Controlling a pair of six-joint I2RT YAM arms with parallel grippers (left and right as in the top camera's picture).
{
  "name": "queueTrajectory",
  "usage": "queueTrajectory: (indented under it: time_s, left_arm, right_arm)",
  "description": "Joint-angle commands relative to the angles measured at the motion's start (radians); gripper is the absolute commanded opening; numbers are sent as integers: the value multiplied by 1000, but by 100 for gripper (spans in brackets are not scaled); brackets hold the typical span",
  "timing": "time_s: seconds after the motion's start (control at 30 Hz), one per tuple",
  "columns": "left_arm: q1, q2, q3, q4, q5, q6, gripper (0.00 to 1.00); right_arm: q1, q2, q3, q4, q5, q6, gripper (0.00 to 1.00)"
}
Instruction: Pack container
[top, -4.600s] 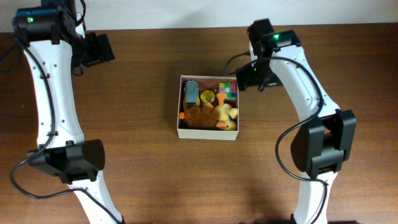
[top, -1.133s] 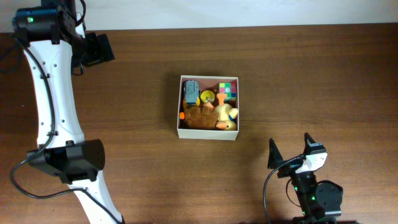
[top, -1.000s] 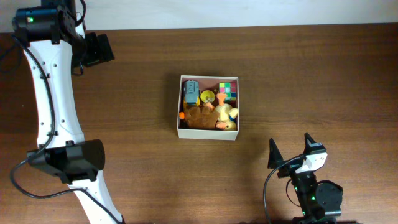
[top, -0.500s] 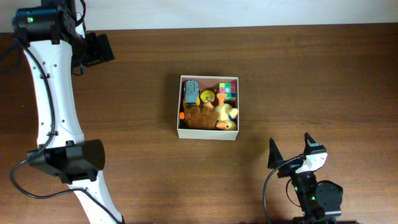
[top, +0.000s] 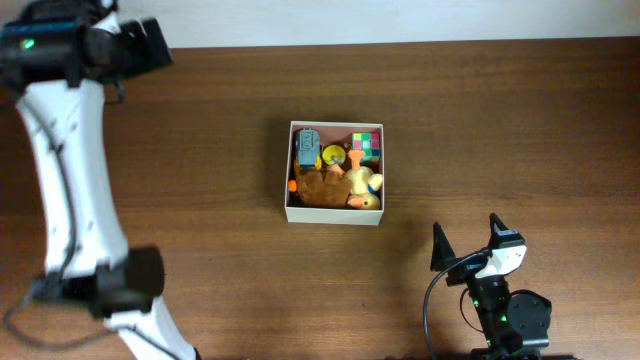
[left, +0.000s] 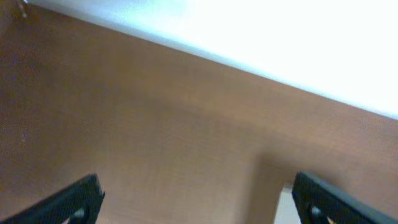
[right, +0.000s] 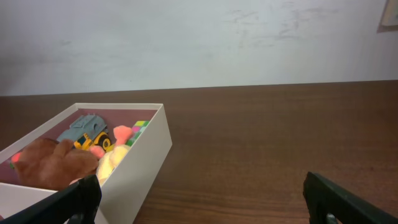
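Right fingers (right: 339, 198) spread, left fingers (left: 73, 200) spread, container (top: 334, 214) holding toys (top: 322, 186)

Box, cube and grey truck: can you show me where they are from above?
box (top: 335, 215), overhead view, on its white front wall.
cube (top: 366, 146), overhead view, on its coloured top.
truck (top: 308, 150), overhead view, on its grey roof.

Left arm (top: 60, 170) stretched up the left side, motion-blurred; left gripper (left: 198, 200) jaws wide apart. Right arm (top: 512, 316) folded low; right gripper (top: 466, 243) spread, empty.
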Motion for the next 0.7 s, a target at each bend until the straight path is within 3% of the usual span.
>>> queueTrajectory:
  time_s: [0.0,0.43,0.67]
  left_arm:
    - [2,-241,-138,138,-6,-9,99]
    - [2,-1015,-1361,998,-3,-10,99]
    - [2,-1371,-1949,1358,62,-10,99]
  right_arm:
    - [-6,-11,-7,-4,12,3,99]
    - [-6,-11,-7,-4,12,3,99]
    - [-6,-11,-7,-4,12,3,99]
